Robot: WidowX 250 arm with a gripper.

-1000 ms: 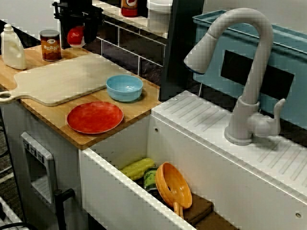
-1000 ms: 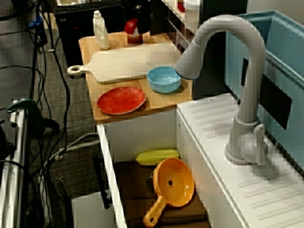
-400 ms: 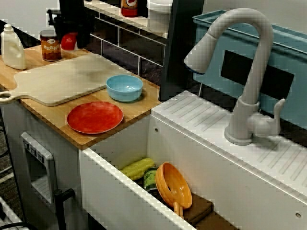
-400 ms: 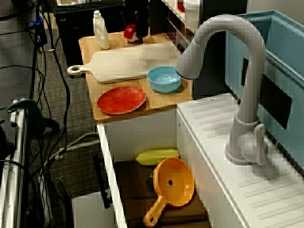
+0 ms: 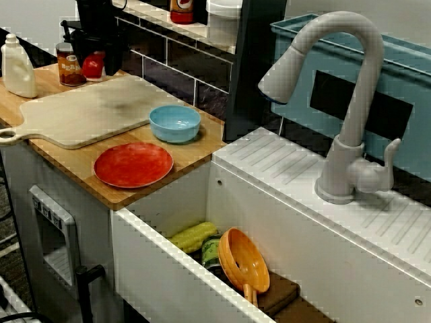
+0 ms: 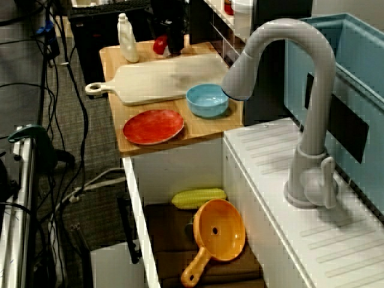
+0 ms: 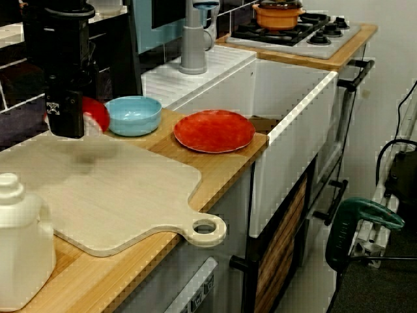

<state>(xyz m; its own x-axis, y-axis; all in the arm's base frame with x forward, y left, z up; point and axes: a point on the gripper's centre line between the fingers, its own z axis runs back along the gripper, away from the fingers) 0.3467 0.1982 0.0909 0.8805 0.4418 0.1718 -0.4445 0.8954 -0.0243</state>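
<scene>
Now, white bottle (image 5: 17, 67): standing at the tabletop's (image 5: 73, 163) far left, apart from the rest.
Can (image 5: 67, 64): standing just left of the end effector, almost touching it.
End effector (image 5: 94, 62): hanging low at the back of the tabletop, fingers clamped on the red round object (image 5: 92, 66).
Red round object: sitting at or just above the cutting board's (image 5: 87, 111) far corner; contact with the board unclear.
Handling: probably calling for an even squeeze and a straight vertical path, being round and prone to rolling, with the can crowding the left side.
Red plate (image 5: 133, 164): lying near the front edge.
Blue bowl (image 5: 175, 123): sitting just right of the board.
Sink (image 5: 175, 202): holding corn (image 5: 193, 235) and an orange strainer (image 5: 242, 259), well apart.
</scene>
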